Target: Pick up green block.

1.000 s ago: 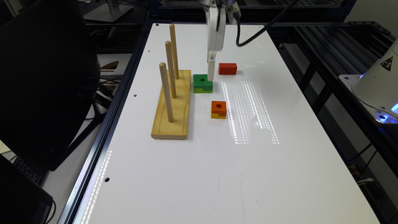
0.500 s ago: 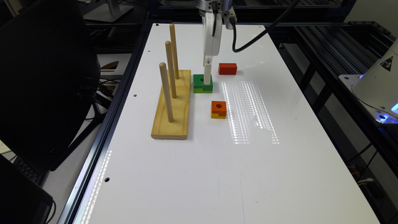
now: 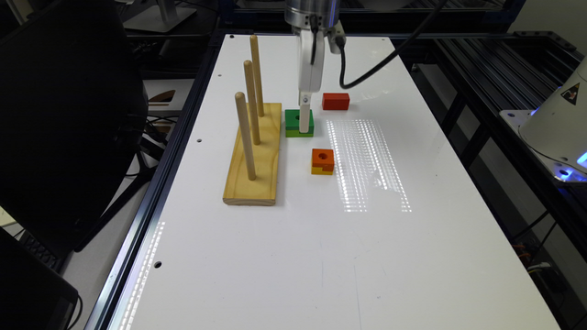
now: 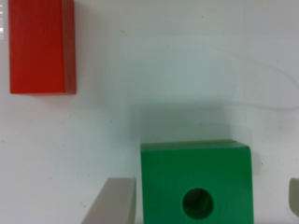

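White tabletop (image 3: 293,238) all round; the green block (image 3: 299,123) sits flat just beside the peg stand (image 3: 257,156), at its 3 o'clock. Over the last second I've watched the gripper (image 4: 198,205) drop onto it, wide, one finger (image 4: 112,200) each side, so I'd squeeze next. Red block (image 3: 335,101) at 1 o'clock, orange block (image 3: 322,161) at 5

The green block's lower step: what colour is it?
Lime-yellow, under the green block, clearest in the exterior view.
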